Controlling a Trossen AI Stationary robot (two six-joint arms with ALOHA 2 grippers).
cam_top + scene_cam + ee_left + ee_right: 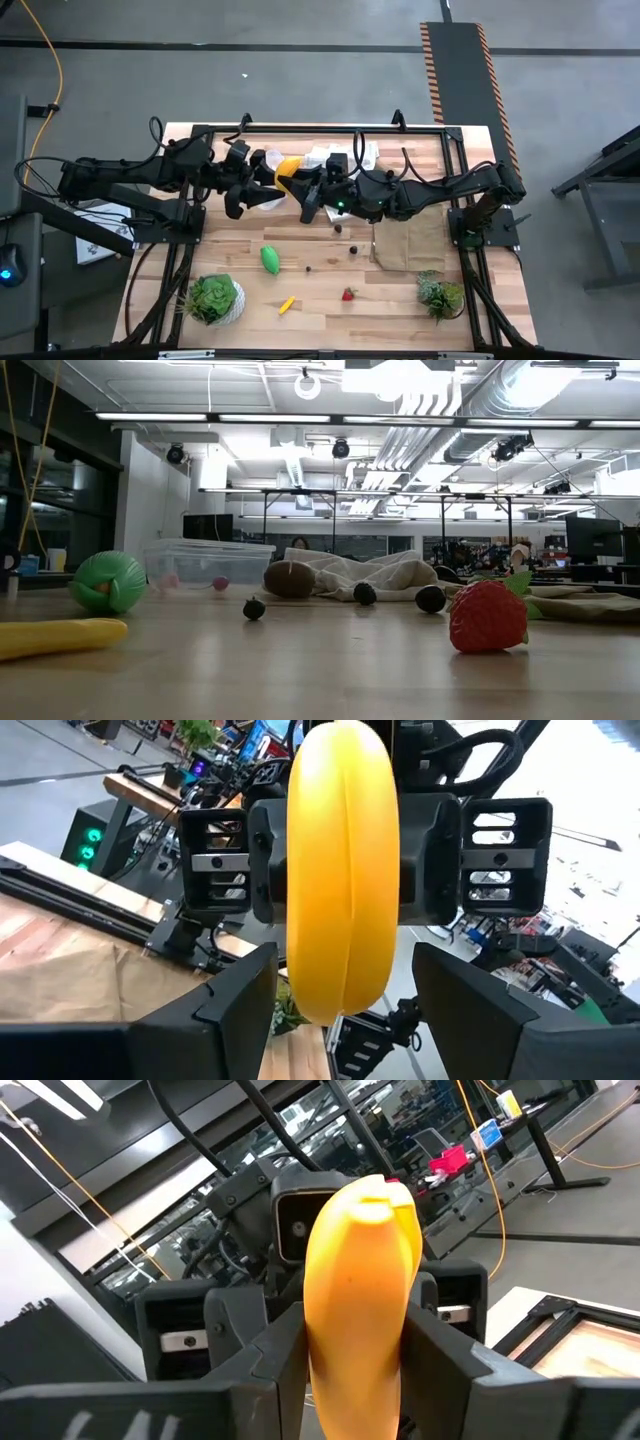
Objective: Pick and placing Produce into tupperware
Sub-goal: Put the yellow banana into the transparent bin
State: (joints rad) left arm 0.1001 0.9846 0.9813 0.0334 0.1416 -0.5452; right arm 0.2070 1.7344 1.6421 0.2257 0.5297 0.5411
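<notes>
Yellow plastic banana [288,170] mid-handover, upper centre: right gripper [355,1350] fingers clamp it, left gripper [345,985] fingers open around it; next, left closes

Four cameras are covering one table [330,300] from above, from its surface, and from both wrists.

The high camera is looking straight down on the whole table and both arms. The low one is sitting at table-top height, facing level across the wood into the room. Each wrist camera is looking past its own fingers, very close on the yellow banana piece [343,870] and the opposite pincer; the high view is sharing that piece.
</notes>
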